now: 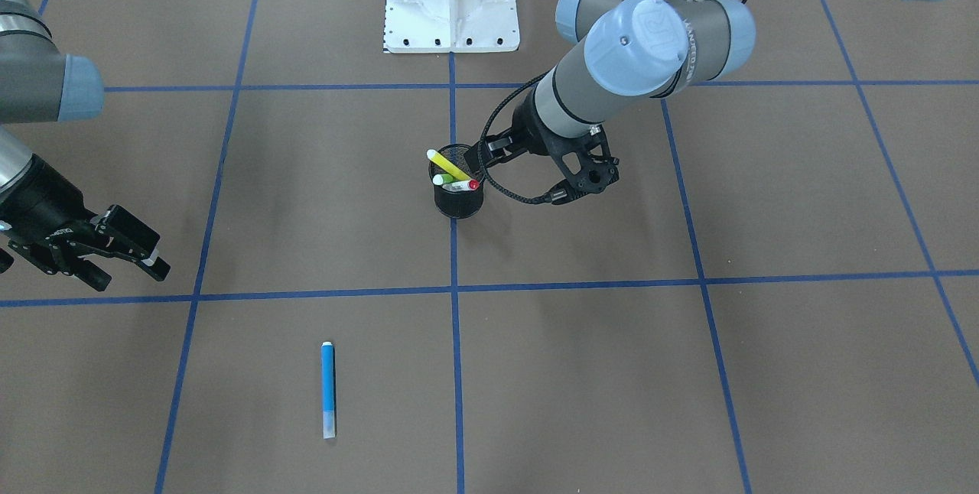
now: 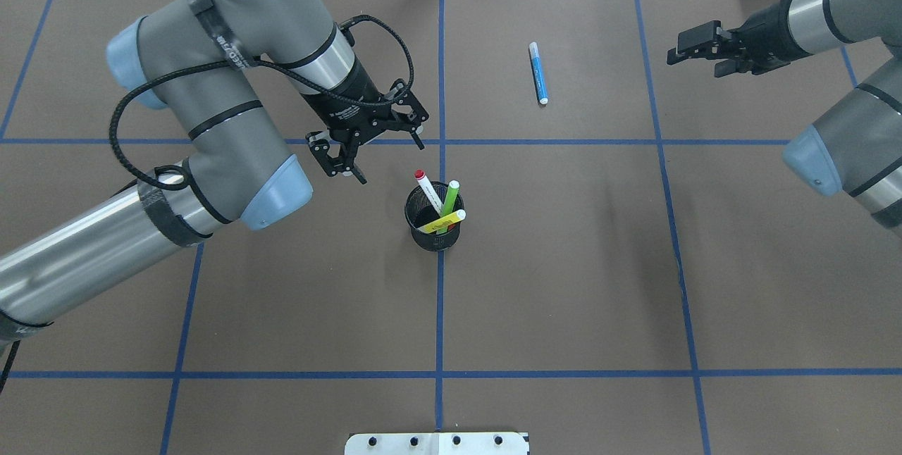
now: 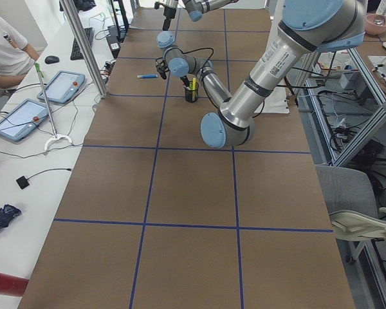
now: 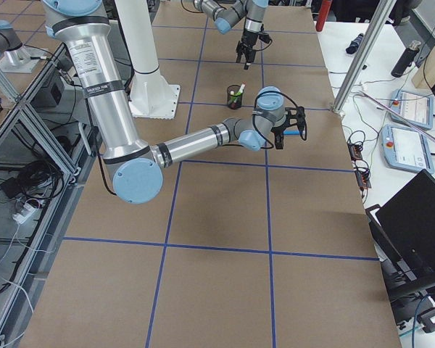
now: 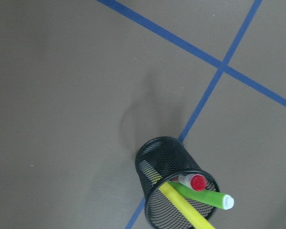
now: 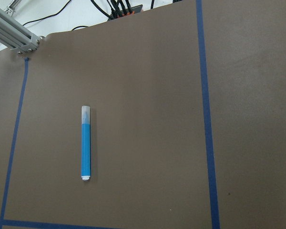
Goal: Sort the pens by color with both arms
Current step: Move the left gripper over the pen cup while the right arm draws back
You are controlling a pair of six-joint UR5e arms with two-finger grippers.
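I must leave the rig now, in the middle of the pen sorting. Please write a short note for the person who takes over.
Left gripper: open, empty, close beside the black cup.
Right gripper: open, empty, off to the side of the blue pen.
Pens: the blue pen lies alone on the table. The red pen, green pen and yellow pen stand in the cup.
Done: only the blue pen is out.
Left: take the other three out and lay them apart by colour.

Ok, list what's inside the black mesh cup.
Three pens stand tilted in the mesh cup: yellow pen, green pen, red-capped pen. Their lower ends are hidden by the mesh wall.
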